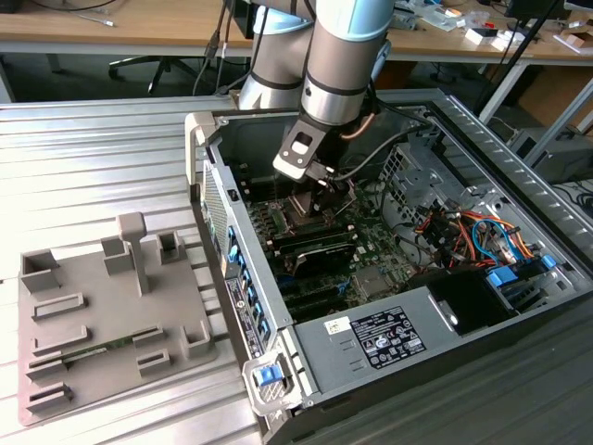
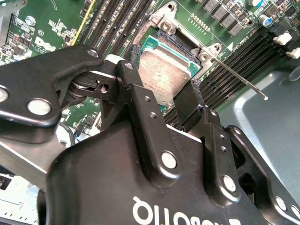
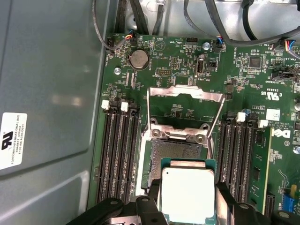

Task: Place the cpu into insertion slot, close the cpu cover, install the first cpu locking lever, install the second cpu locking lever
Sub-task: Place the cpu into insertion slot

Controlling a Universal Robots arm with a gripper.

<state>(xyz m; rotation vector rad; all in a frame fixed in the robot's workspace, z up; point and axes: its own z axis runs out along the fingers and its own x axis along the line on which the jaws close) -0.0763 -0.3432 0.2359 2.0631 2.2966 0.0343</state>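
- Inside the open computer case [image 1: 248,306], at the upper middle of the exterior view, the claw [image 2: 155,84] is clamped on the chip [image 3: 187,193]. Its black fingers [image 2: 140,108] are drawn narrow against two opposite edges, and the grey metal top faces up.
- The chip hangs close over the slot [image 3: 180,149], whose bare contact bed shows just past the chip's edge in the first wrist view. Whether chip and slot already touch cannot be told.
- The cover [image 3: 187,91], a silver frame with an open middle, stands raised on its hinge at the side of the slot away from the claw. Green board [image 3: 178,70] shows through the gap.
- A lever [image 2: 241,78], a thin metal rod, juts out from a corner of the slot and is not latched down.
- Judging by the raised cover, the free lever and the chip in the claw's grip, the first step is in hand: setting the chip into the slot. The cover and lever steps are not yet done.
- Finishing the placement appears to call for the chip to sit square and level with the slot's outline before the fingers let go. A tilted or offset chip could press on the fine contacts beneath.
- Rows of black memory slots [image 3: 119,150] flank the slot on both sides.
- The silver arm [image 1: 338,65] reaches down into the case from the top of the exterior view.
- A grey parts tray [image 1: 93,324] lies on the ribbed metal table [image 1: 93,158] at the exterior view's left, well apart from the work.
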